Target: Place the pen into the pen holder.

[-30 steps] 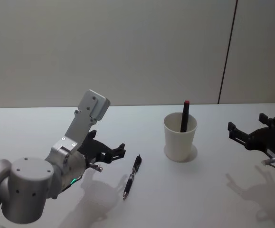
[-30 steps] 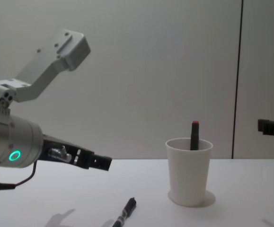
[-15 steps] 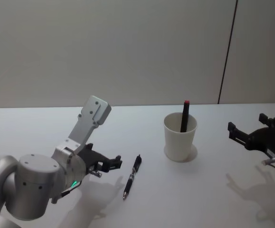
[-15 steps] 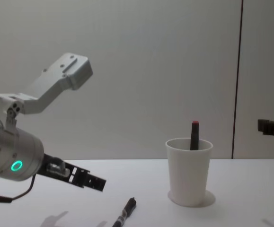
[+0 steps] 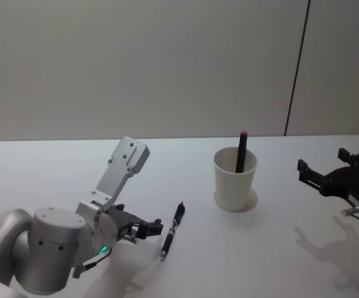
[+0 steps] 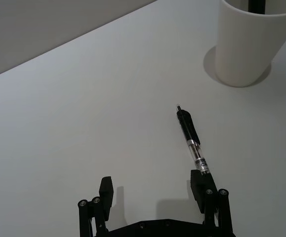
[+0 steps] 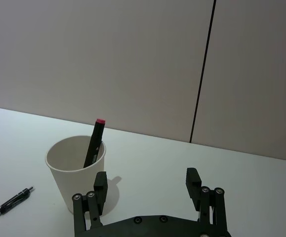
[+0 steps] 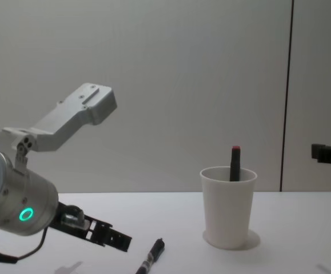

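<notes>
A black pen [image 5: 171,231] [image 6: 193,144] [image 8: 150,258] [image 7: 7,204] with a clear section lies flat on the white table. To its right stands the pen holder [image 5: 235,179] [image 8: 228,206] [image 7: 77,174] [image 6: 252,40], a white paper cup, with a black marker with a red cap [image 5: 241,151] upright in it. My left gripper [image 5: 147,228] [image 6: 154,192] [image 8: 119,242] is open, low over the table just left of the pen, one finger close beside the pen's near end. My right gripper [image 5: 328,169] [image 7: 146,184] hangs open at the far right, well apart from the cup.
The white table [image 5: 260,248] runs wide around the pen and cup. A plain grey wall with a dark vertical seam [image 5: 296,68] stands behind.
My left gripper has dropped lower and moved right, closer to the pen. The pen, the cup and the right arm have not moved.
</notes>
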Robot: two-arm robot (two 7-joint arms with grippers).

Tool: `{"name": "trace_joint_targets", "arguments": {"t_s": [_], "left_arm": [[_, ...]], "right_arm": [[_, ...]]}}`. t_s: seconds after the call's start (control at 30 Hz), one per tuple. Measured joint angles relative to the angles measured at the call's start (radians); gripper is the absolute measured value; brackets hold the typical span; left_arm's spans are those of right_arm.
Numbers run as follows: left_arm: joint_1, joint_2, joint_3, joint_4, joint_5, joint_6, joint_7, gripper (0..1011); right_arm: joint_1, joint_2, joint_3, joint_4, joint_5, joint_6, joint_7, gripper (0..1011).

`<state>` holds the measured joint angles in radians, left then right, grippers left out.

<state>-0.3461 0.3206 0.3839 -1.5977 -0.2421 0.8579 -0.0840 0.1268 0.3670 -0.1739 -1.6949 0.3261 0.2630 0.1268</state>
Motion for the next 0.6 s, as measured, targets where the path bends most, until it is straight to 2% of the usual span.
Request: {"name": "trace_joint_targets", "arguments": {"t_s": [0.6], "left_arm": [[0.019,-0.024,0.005,-0.021,-0.035,0.024,-0.007,1000]], "right_arm": [[0.0,0.0,0.0,0.0,0.0,0.0,0.0,1002]]}}
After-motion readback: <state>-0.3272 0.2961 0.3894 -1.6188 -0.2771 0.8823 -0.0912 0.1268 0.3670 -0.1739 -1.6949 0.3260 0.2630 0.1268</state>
